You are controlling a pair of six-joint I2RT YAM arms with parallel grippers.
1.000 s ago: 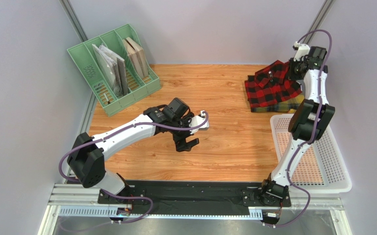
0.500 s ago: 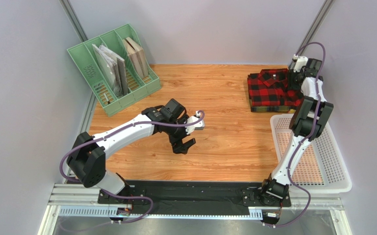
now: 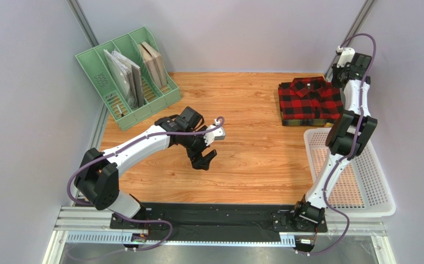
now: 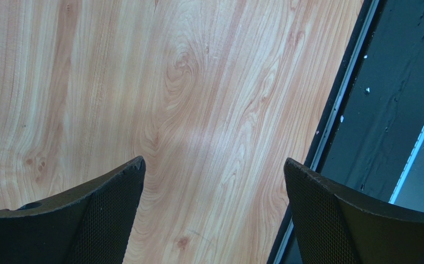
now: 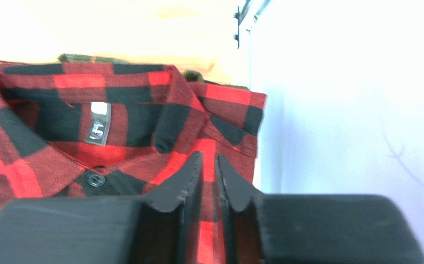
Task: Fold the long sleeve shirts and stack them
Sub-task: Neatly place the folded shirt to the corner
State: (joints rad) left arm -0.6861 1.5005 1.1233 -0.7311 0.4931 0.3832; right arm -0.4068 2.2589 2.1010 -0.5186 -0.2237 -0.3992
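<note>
Just beyond the white basket, the red-and-black shirt lay folded atop the yellow-green shirt, collar pointing away from the basket. The right gripper above was nearly closed and empty. The left gripper, well left, gaped empty over the wooden table; the walls were grey.

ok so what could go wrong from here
The right tool hangs close to the collar of the red shirt, almost closed; a finger could catch the fabric and spoil the fold. The red shirt lies on the yellow-green shirt near the far right corner of the table, so any drag could skew the stack.
</note>
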